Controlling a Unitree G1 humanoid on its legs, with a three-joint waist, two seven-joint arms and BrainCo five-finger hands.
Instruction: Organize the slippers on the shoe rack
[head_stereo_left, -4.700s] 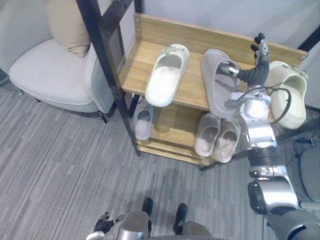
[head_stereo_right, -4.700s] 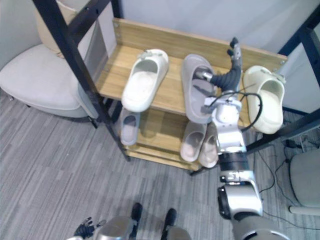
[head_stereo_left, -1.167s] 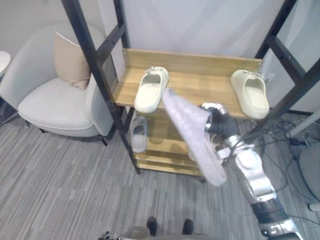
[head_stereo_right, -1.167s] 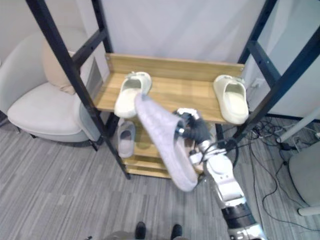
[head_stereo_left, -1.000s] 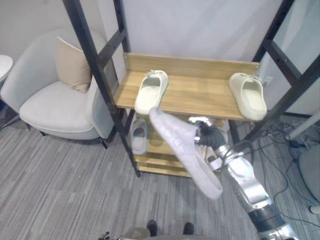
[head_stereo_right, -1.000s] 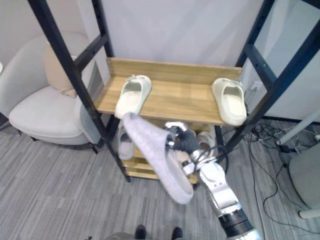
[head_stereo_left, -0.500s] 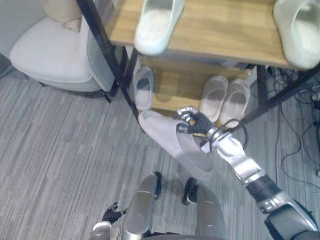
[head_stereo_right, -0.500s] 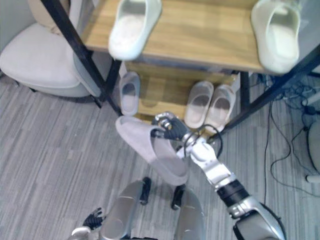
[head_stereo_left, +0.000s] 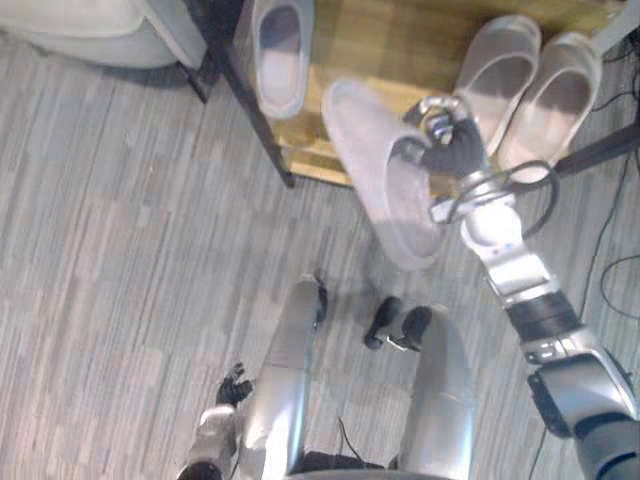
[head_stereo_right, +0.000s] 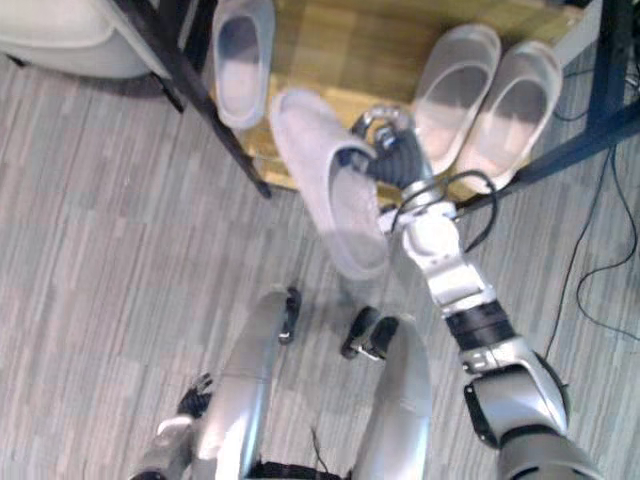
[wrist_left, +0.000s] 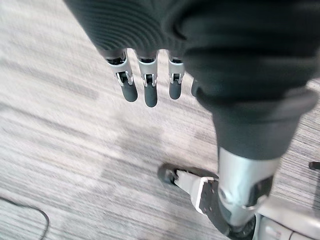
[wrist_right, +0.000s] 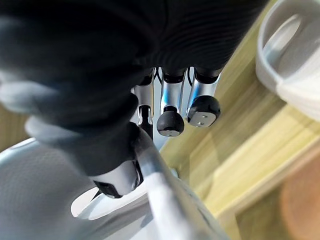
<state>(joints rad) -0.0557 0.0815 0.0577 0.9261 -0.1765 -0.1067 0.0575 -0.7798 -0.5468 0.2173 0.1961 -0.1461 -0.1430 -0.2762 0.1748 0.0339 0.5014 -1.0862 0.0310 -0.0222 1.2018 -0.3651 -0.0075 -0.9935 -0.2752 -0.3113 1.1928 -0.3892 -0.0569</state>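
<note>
Right robot hand (head_stereo_left: 452, 152) clenched on a grey slipper (head_stereo_left: 378, 170), held at the front edge of the bottom shelf (head_stereo_left: 385, 35).
Fingers (wrist_right: 170, 120) and thumb pinch the rim of the slipper's upper. The slipper hangs tilted, left of and below the hand, one end over the shelf edge and the other over the carpet (head_stereo_left: 130, 250); can't tell if it touches the shelf. Just past the hand, a beige pair (head_stereo_left: 497, 70) sits side by side on the shelf. Further left, beyond the held slipper, a single slipper (head_stereo_left: 283, 50) lies on the same shelf beside a black post (head_stereo_left: 255, 125). Left robot hand (wrist_left: 145, 90) hangs low over the carpet, well apart, fingers relaxed, holding nothing.
</note>
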